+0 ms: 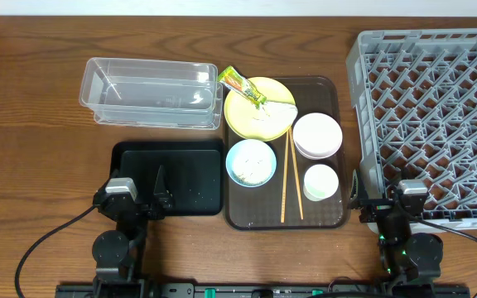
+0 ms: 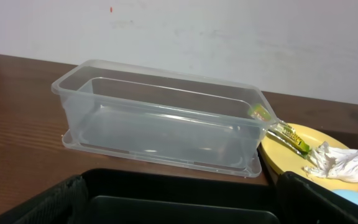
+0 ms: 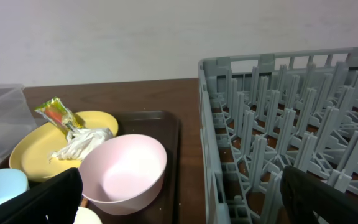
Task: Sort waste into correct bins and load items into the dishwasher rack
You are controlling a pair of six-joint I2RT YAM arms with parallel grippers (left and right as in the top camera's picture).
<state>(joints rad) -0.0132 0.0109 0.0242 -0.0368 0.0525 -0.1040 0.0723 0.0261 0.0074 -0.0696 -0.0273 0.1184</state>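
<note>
- Snack wrapper [image 1: 243, 85] is lying ahead and to the right of my left gripper [image 1: 159, 193], hanging off the yellow plate's [image 1: 251, 124] far rim toward the clear tub [image 1: 151, 91].
- It is looking light, thin and slippery, so I am judging a pinch across its overhanging end best.
- Crumpled napkin [image 1: 276, 108] is sitting just beside it, soft and easily snagged.
- I am holding both grippers' fingers apart and empty, the right gripper [image 1: 359, 199] near the rack [image 1: 437, 108].
</note>
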